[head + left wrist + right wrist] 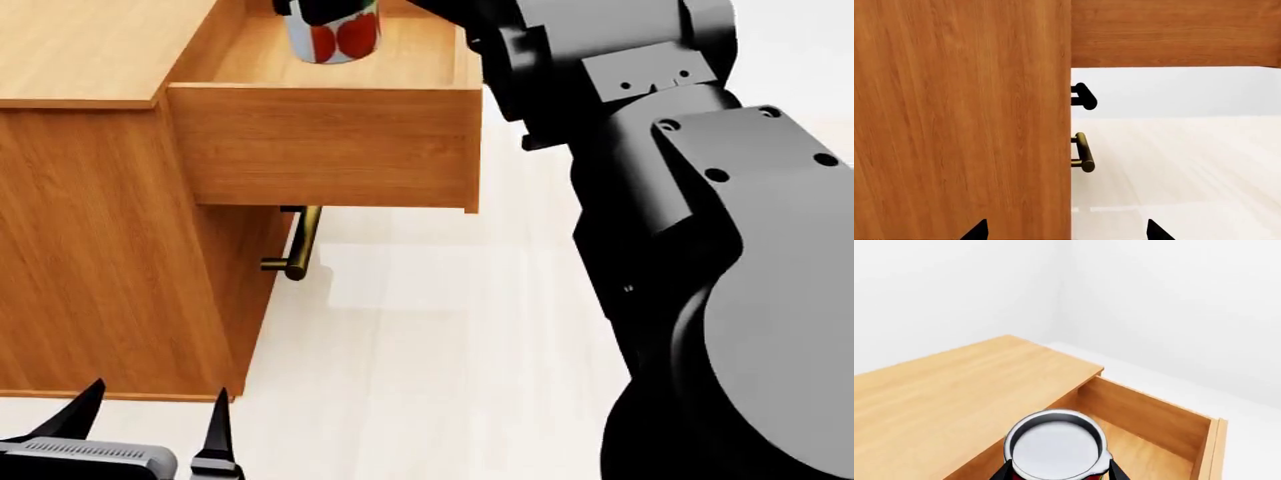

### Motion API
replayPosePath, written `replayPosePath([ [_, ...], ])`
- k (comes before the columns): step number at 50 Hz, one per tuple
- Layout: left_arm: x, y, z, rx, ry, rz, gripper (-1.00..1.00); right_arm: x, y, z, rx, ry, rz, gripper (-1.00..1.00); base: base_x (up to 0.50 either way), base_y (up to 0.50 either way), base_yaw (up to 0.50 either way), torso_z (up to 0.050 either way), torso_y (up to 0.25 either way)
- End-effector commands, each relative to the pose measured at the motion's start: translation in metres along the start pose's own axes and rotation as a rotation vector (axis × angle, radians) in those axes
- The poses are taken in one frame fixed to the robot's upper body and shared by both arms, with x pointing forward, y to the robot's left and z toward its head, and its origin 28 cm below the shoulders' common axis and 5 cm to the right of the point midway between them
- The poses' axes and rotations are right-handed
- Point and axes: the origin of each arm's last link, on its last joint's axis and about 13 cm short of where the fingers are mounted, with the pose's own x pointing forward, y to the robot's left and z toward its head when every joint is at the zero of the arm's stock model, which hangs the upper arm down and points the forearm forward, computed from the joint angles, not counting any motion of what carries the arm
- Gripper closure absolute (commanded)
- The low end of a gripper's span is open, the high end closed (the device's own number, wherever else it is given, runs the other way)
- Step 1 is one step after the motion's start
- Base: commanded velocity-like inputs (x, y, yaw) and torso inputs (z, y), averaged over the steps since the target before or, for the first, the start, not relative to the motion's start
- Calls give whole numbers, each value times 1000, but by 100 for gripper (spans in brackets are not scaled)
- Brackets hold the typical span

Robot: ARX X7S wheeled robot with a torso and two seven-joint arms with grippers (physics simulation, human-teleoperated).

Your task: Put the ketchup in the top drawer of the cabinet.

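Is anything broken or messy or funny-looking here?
Nothing looks broken or spilled. The top drawer is pulled open on purpose. The ketchup hangs upright over it in the right gripper. The left gripper is open and empty beside the cabinet.

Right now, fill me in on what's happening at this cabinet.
The right arm is holding the ketchup over the pulled-out top drawer of the cabinet. In the right wrist view the right gripper grips the can by its sides, silver lid up, above the drawer's open inside. The can has not been let go. The left gripper hangs open and empty, low beside the cabinet, near the lower drawer's brass handle.
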Motion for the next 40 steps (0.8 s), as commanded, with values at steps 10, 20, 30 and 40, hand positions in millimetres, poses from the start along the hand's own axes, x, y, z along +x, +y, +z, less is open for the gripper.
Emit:
replayPosePath([
  [10, 1, 2, -1, 0, 5, 8, -100, 4, -2, -17, 13, 6, 7, 100, 0, 0, 0, 0, 0],
  [20, 0, 2, -1, -1, 6, 12, -100, 4, -3, -19, 24, 7, 7, 100, 0, 0, 0, 0, 0],
  [30, 1, 1, -2, 1, 8, 10, -100, 4, -4, -23, 23, 9, 6, 100, 1, 0, 0, 0, 1],
  [40, 1, 2, -3, 2, 9, 11, -100, 4, -5, -23, 24, 12, 6, 100, 0, 0, 0, 2, 0],
])
